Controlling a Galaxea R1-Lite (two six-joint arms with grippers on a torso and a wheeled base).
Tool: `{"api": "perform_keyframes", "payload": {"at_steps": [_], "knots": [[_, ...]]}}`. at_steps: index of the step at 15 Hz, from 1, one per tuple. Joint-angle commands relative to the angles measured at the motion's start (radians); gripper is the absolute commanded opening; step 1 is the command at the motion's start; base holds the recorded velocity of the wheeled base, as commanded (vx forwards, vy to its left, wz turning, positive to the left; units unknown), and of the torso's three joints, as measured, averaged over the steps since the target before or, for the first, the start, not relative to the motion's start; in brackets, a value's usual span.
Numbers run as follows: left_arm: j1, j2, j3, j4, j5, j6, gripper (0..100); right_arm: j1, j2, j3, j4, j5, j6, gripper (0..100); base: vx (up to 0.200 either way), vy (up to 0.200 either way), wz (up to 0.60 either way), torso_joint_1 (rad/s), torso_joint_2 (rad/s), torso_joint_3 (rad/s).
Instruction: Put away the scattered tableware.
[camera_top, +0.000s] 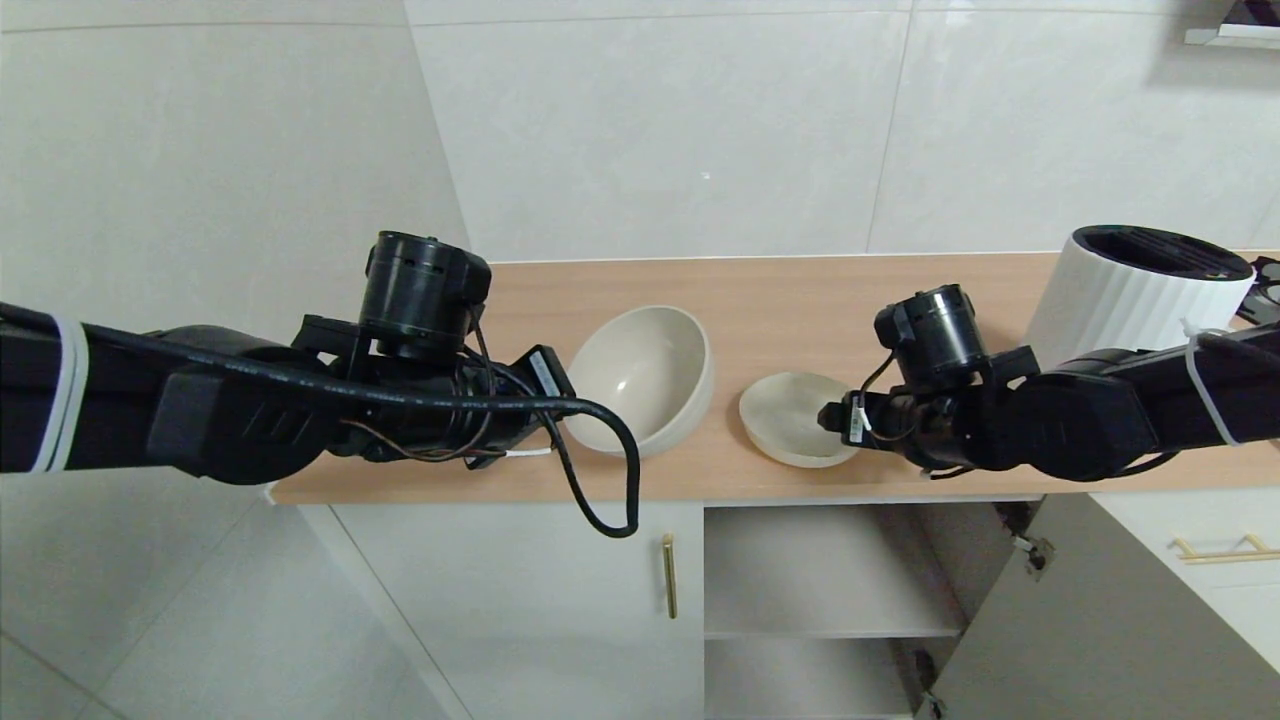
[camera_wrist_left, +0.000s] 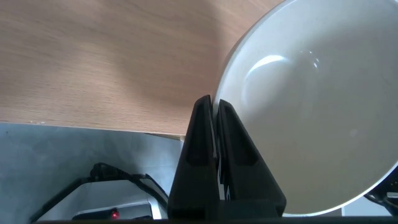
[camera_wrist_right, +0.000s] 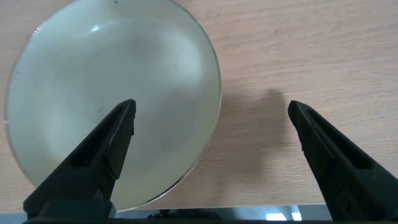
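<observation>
Jaws of the left gripper (camera_top: 550, 390) were clenched on the near-left rim of the bowl (camera_top: 645, 375) in the head view; the bowl stood tilted on the counter (camera_top: 800, 300), mouth towards that arm. Right gripper (camera_top: 832, 415) sat at the right edge of the dish (camera_top: 790, 420), which lay flat just right of the bowl. A white ribbed container (camera_top: 1135, 290) stood at far right; a cabinet (camera_top: 810, 570) below was open. Left wrist view: both fingers (camera_wrist_left: 202, 155) pinched the bowl (camera_wrist_left: 311, 106) rim, near the counter edge. Right wrist view: the right gripper (camera_wrist_right: 210, 106) was spread wide, one finger (camera_wrist_right: 93, 168) over the dish (camera_wrist_right: 112, 99), the other over bare counter (camera_wrist_right: 280, 50), gripping nothing.
</observation>
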Motion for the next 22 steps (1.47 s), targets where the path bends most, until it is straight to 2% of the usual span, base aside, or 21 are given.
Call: {"api": "perform_keyframes", "payload": {"at_steps": [1,3,4,14,15,16,17,19,21,22], "knots": [[0.000,0.000,0.000,0.000,0.000,-0.001,0,0.000,0.007,0.000,-0.001,0.000,0.000,100,0.000,0.000,0.00,0.000,0.00,0.000],[0.000,0.000,0.000,0.000,0.000,-0.001,0,0.000,0.009,0.000,-0.001,0.000,0.000,100,0.000,0.000,0.00,0.000,0.00,0.000],[0.000,0.000,0.000,0.000,0.000,-0.001,0,0.000,0.009,0.000,-0.001,0.000,0.000,0,0.000,0.000,0.00,0.000,0.00,0.000],[0.000,-0.011,0.000,0.026,0.000,0.003,0,-0.010,-0.033,0.001,0.001,0.000,0.006,0,0.000,0.000,0.00,0.000,0.00,0.000],[0.000,-0.023,0.003,0.043,0.000,0.015,0,-0.014,-0.042,0.004,0.004,0.001,0.006,0,0.000,0.000,0.00,0.000,0.00,0.000],[0.008,-0.066,0.020,0.092,0.000,0.064,0,-0.015,-0.077,0.032,0.008,0.009,0.003,0,0.000,0.000,0.00,0.000,0.00,0.000],[0.017,-0.108,0.042,0.111,-0.002,0.092,0,-0.015,-0.112,0.055,0.010,0.017,0.002,0,0.000,0.000,0.00,0.000,0.00,0.000],[0.022,-0.185,0.097,0.112,-0.015,0.127,0,-0.015,-0.177,0.085,0.027,0.046,0.000,0,0.000,0.000,0.00,0.000,0.00,0.000],[0.046,-0.275,0.181,0.111,-0.072,0.194,0,-0.015,-0.274,0.136,0.093,0.115,0.000,0,0.000,0.000,0.00,0.000,0.00,0.000],[0.051,-0.295,0.195,0.111,-0.089,0.213,0,-0.015,-0.293,0.145,0.110,0.138,-0.001,0,0.000,0.000,0.00,0.000,0.00,0.000]]}}
